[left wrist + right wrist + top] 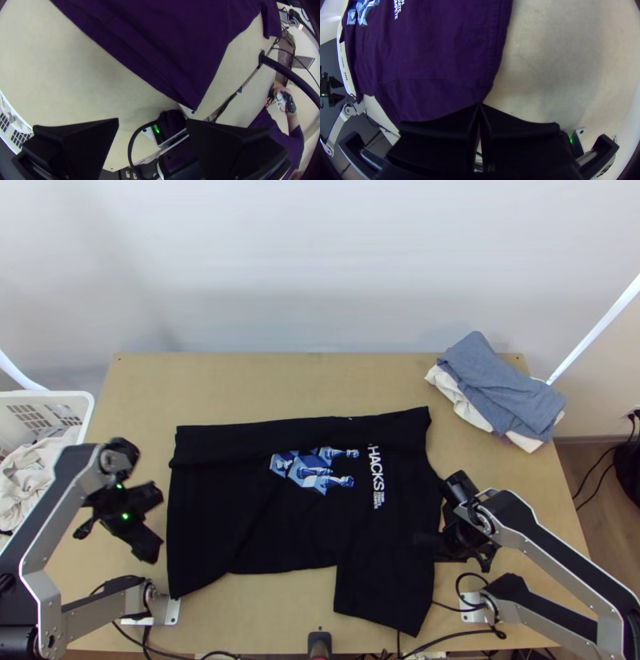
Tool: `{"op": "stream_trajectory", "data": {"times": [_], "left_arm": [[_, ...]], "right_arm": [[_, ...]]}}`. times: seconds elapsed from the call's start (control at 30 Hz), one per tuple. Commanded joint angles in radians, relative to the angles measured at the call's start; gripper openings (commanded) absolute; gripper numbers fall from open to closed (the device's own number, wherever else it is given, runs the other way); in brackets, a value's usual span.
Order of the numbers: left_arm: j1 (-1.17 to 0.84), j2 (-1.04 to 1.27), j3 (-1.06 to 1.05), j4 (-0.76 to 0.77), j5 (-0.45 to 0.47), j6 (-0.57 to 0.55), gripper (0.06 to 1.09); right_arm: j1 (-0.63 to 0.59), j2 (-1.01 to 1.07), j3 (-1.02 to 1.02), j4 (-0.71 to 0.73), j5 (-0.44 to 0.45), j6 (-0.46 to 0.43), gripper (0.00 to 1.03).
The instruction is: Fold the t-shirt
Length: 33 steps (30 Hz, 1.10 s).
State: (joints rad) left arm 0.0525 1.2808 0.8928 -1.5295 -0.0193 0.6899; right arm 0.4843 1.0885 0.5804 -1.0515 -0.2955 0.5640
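Silver links [102, 613], black joints [461, 486] (plus green lights [125, 516])

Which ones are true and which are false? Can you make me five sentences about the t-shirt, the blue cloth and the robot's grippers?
1. The t-shirt has a blue and white picture on it. True.
2. The left gripper has its fingers squeezed together. False: they are wide apart.
3. The right gripper is at the edge of the t-shirt. True.
4. The t-shirt is rolled up in a ball. False: it lies spread out on the table.
5. The blue cloth lies at the table's far right corner. True.
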Motion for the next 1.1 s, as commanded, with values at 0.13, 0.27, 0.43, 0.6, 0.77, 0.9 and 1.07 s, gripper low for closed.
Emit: {"op": "stream_trajectory", "data": {"times": [0.13,0.27,0.43,0.6,0.77,0.9,1.07], "left_arm": [[-0.243,0.095,-0.045,-0.023,-0.007,-0.087,1.04],[-0.33,0.153,-0.054,-0.017,-0.005,-0.156,1.03],[-0.384,0.212,-0.069,-0.014,0.002,-0.217,1.03],[-0.408,0.246,-0.086,-0.001,0.038,-0.254,1.03],[-0.454,0.276,-0.114,0.037,0.101,-0.309,1.03],[-0.513,0.313,-0.138,0.068,0.144,-0.36,1.03],[-0.533,0.334,-0.134,0.08,0.16,-0.398,0.97]], "right_arm": [[0.0,0.013,-0.017,0.007,0.01,-0.023,0.03],[-0.009,0.019,-0.013,0.008,0.012,-0.029,0.03],[-0.019,0.033,-0.01,0.01,0.018,-0.042,0.03],[-0.024,0.048,-0.007,0.022,0.018,-0.049,0.03],[-0.024,0.065,0.004,0.03,0.018,-0.05,0.03],[-0.027,0.067,0.01,0.03,0.018,-0.052,0.03],[-0.039,0.065,0.007,0.03,0.018,-0.064,0.03]]}}
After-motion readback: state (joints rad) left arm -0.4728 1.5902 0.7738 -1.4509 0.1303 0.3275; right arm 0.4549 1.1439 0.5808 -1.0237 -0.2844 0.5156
